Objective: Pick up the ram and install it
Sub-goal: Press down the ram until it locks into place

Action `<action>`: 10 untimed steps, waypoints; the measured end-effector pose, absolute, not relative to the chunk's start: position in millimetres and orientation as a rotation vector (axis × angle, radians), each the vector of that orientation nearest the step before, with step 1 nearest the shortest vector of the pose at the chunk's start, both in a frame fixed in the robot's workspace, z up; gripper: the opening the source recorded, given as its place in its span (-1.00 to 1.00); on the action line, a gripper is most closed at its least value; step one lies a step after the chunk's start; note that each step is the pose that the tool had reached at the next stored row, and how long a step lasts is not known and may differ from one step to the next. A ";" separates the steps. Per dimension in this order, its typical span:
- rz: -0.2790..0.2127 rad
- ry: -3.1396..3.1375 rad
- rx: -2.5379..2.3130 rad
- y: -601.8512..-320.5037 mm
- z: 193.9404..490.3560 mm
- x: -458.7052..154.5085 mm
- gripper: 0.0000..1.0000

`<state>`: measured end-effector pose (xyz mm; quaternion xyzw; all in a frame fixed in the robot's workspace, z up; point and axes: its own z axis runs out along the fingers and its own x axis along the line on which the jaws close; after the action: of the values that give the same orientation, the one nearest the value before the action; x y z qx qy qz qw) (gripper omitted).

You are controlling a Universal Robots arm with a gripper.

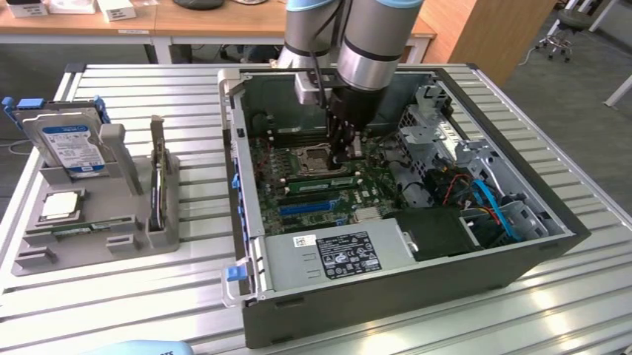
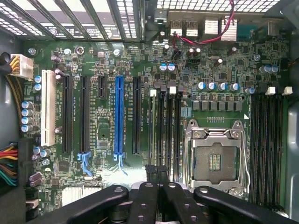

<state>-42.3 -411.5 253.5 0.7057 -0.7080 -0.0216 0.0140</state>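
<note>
While the arm reaches down into the open computer case (image 1: 395, 292), its gripper (image 1: 344, 157) sits low over the motherboard, just beside the empty processor socket (image 1: 301, 159). From the wrist view the gripper (image 2: 158, 186) has its black fingers (image 2: 145, 200) drawn in narrow, almost together, above the memory slots that run alongside the socket (image 2: 215, 161). The ram (image 1: 318, 176) lies along one of those slots on the side of the socket nearer the power supply, a thin green strip standing on edge; at the wrist it appears edge-on (image 2: 153, 130), with one end running in under the fingers. Whether the fingers pinch that end or merely press on it cannot be told (a dark block sits in the slim gap between them).

Further along the board is a blue expansion slot (image 2: 118, 116). Outside the case, toward the exterior view's left, a grey tray (image 1: 99, 251) rests on the slatted table (image 1: 118, 296). It carries a second green stick (image 1: 84, 229) lying flat, a square silver processor chip (image 1: 61, 205), and a hard drive (image 1: 69, 144) propped upright.
</note>
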 end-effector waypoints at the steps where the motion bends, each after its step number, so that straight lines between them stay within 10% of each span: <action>1: -0.067 -2.205 2.197 -411.4 253.5 -41.9 -0.80; 10: -0.067 -2.205 2.197 -411.4 253.5 -41.5 -0.80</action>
<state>-41.5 -411.4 253.5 0.7057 -0.7081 -0.0216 0.0140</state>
